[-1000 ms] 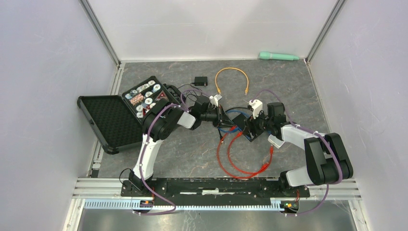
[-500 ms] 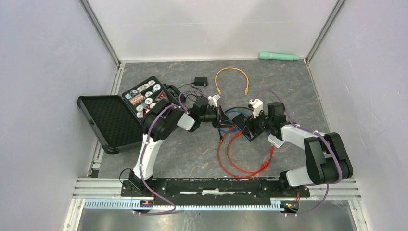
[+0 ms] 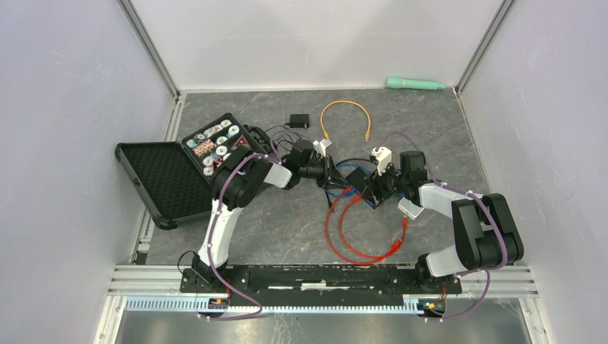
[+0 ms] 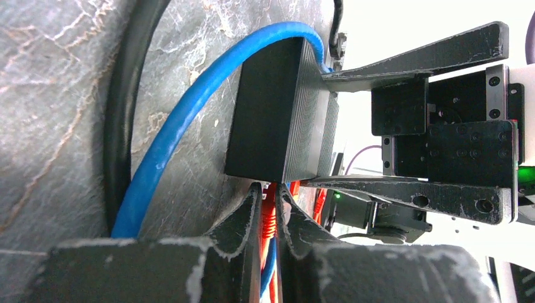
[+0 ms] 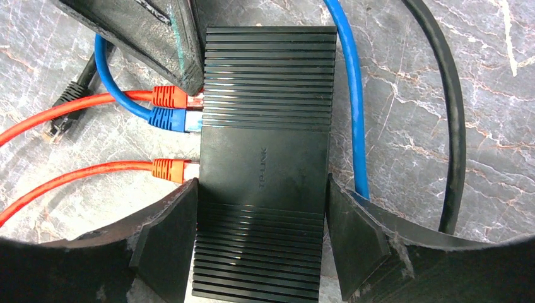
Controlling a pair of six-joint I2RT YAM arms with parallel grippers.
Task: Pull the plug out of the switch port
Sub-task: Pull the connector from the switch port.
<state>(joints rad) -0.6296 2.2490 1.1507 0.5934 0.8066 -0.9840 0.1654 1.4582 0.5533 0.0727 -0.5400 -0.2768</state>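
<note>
The black switch (image 3: 356, 178) lies mid-table. In the right wrist view the switch (image 5: 265, 113) has two orange plugs and a blue plug (image 5: 168, 118) in its left side. My left gripper (image 3: 335, 177) is shut on the upper orange plug (image 5: 169, 96). In the left wrist view my left gripper (image 4: 269, 189) pinches that orange plug (image 4: 271, 211) right at the switch (image 4: 277, 113). My right gripper (image 5: 260, 189) is shut on the switch's two sides, and it also shows in the top view (image 3: 374, 188). The lower orange plug (image 5: 169, 169) sits free.
Red cable loops (image 3: 358, 240) trail toward the near edge. A blue cable (image 5: 350, 95) and a thick black cable (image 5: 451, 107) curve round the switch. An open black case (image 3: 183, 165) is at left. An orange cable (image 3: 345, 115), a small black box (image 3: 299, 120) and a green tool (image 3: 416, 84) lie at the back.
Both grippers and the switch have shifted very slightly toward the far side. Both grips look unchanged.
</note>
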